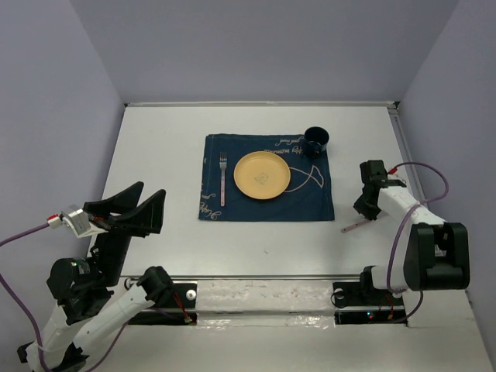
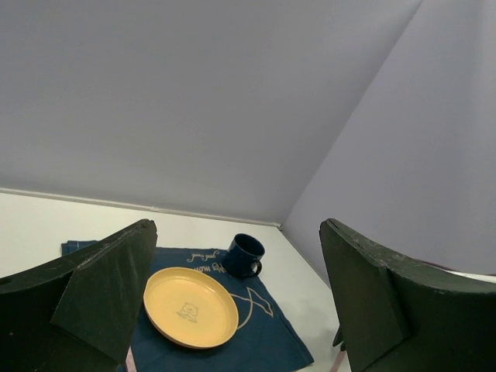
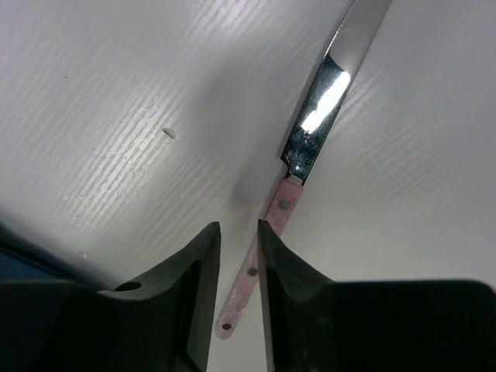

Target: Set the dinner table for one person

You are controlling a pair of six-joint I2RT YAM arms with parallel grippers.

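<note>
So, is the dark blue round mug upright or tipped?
Upright: the mug stands at the far right corner of the dark blue cloth mat, rim facing up.

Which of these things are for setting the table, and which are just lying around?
For the job:
dinner table
blue mat
yellow plate
fork
blue mug
pink-handled knife, off the mat on the right

Just lying about:
a tiny speck on the tabletop
purple cables, which are part of the robot and not the meal

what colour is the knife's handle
The knife handle is pale pink; clearest in the right wrist view.
</note>
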